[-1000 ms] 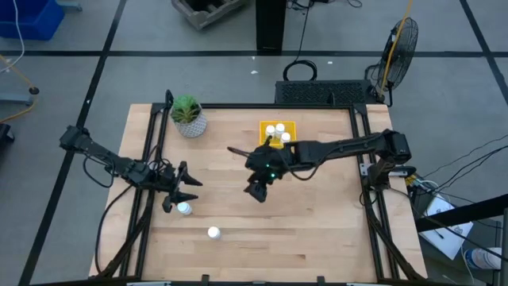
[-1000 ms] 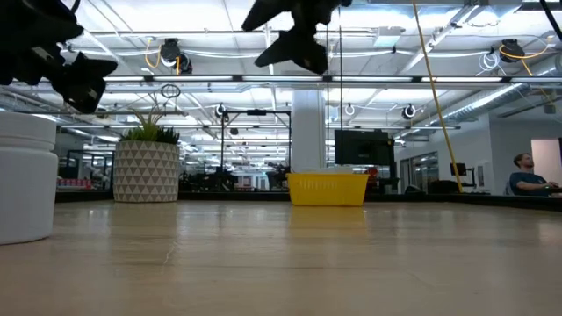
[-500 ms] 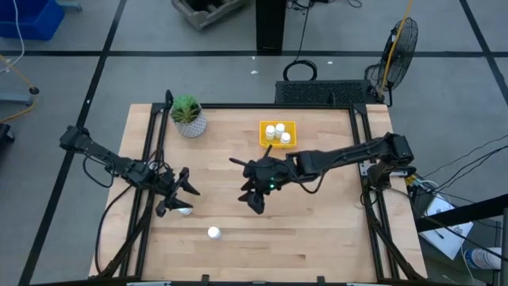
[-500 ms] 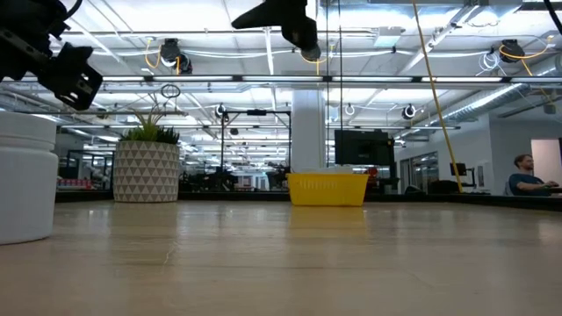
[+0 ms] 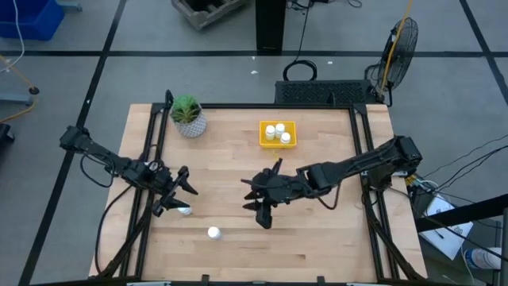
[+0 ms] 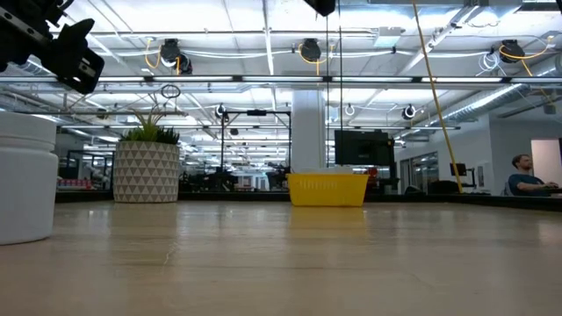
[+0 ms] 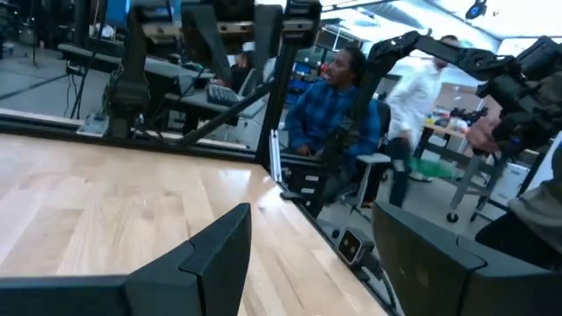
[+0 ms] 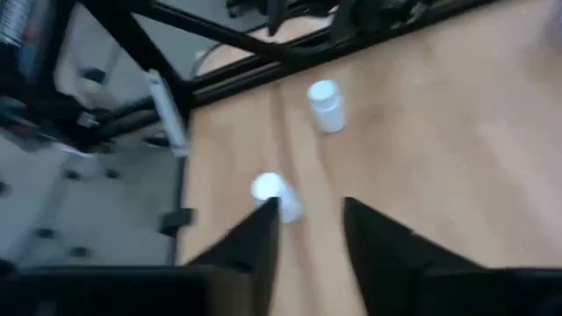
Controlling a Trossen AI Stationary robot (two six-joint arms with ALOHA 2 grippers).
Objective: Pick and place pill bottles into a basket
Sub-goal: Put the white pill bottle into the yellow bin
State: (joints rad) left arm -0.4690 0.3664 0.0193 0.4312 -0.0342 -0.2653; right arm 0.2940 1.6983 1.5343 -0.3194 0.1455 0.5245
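Note:
Two white pill bottles stand loose on the table near its near-left corner, one (image 5: 184, 210) by my left gripper and one (image 5: 213, 233) closer to the near edge. Both show in the right wrist view (image 8: 325, 104) (image 8: 274, 195). One bottle looms large at the left of the low view (image 6: 26, 180). Three more bottles (image 5: 278, 132) sit in the yellow basket (image 5: 263, 141) at the far middle. My left gripper (image 5: 178, 199) hovers part open well above the first bottle. My right gripper (image 5: 259, 205) is closing and empty over the table's middle, pointing toward the loose bottles.
A white pot with a green plant (image 5: 188, 117) stands at the far left. Black frame rails run along the table's left (image 5: 151, 159) and right (image 5: 367, 159) sides. Bare wood lies between the two grippers. People show in the room beyond in the left wrist view (image 7: 334, 96).
My right gripper has gone from beside the yellow basket toward the table's near edge and the loose bottles, closing partway, still empty. My left gripper has risen slightly over its bottle. The bottles have not moved.

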